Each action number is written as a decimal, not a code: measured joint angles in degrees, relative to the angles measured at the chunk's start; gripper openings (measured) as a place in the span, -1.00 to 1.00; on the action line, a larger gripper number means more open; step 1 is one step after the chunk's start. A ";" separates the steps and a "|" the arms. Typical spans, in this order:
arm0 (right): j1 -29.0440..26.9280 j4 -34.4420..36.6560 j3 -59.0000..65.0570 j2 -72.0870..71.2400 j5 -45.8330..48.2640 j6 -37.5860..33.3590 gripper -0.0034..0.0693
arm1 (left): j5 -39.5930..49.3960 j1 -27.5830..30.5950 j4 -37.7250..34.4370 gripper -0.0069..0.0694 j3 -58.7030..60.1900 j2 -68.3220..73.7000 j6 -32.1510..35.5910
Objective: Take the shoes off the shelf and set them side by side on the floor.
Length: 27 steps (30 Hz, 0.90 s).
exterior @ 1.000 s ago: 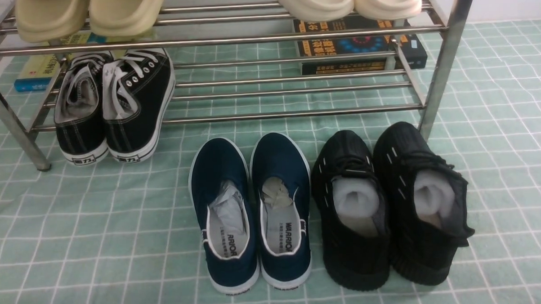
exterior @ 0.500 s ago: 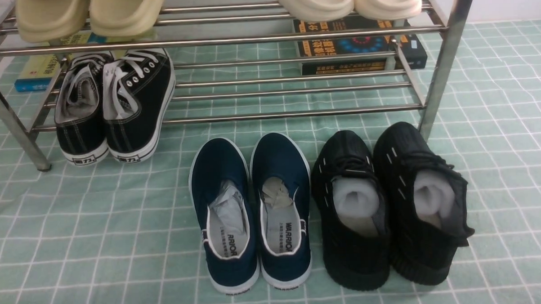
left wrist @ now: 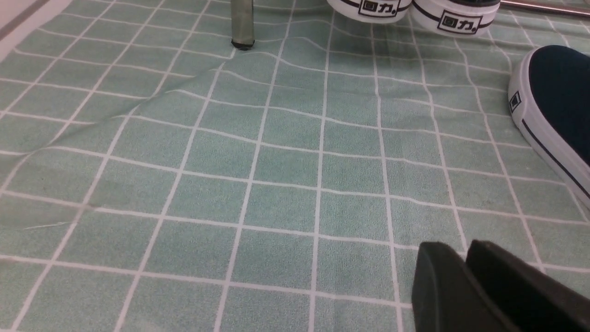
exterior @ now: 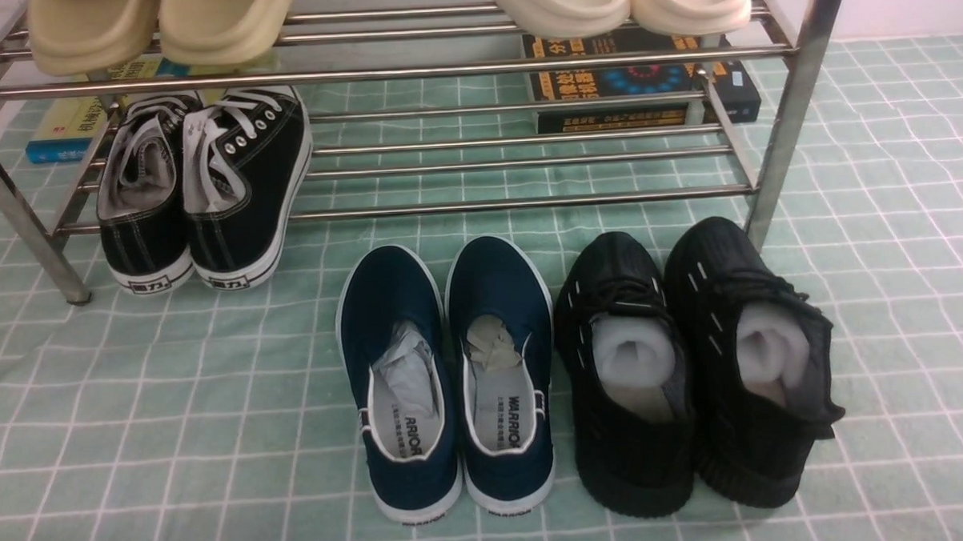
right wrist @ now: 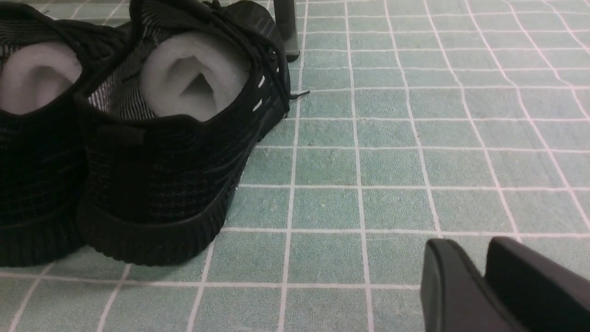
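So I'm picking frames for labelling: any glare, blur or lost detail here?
Front view: glare streaks on the shelf bars, black sneakers too dark for detail. Both wrist views: sharp floor, soft dark fingers at the edge.

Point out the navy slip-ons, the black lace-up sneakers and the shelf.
navy slip-ons [exterior: 446,360], front view, inner edge of the left shoe's upper.
black lace-up sneakers [exterior: 243,207], front view, side of the right sneaker.
shelf [exterior: 519,203], front view, lower tier's front bar.

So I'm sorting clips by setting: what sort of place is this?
Probably a staged entryway: a chrome tube shoe rack, navy canvas slip-ons beside black knit sneakers on pale green gridded cloth, with books underneath.
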 joint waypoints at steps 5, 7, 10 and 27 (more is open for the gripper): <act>0.00 0.00 0.00 0.00 0.00 0.00 -0.49 | 0.00 0.00 0.06 -0.51 0.00 0.00 -0.19; 0.00 0.00 0.00 0.00 0.00 0.00 -0.48 | 0.00 0.00 0.10 -0.51 0.00 0.00 -0.26; 0.00 0.00 0.00 0.00 0.00 0.00 -0.47 | 0.04 0.00 0.24 -0.49 0.00 0.00 -0.27; 0.00 0.00 0.00 0.00 0.00 0.00 -0.40 | 0.04 0.00 0.80 -0.46 0.00 0.00 -0.32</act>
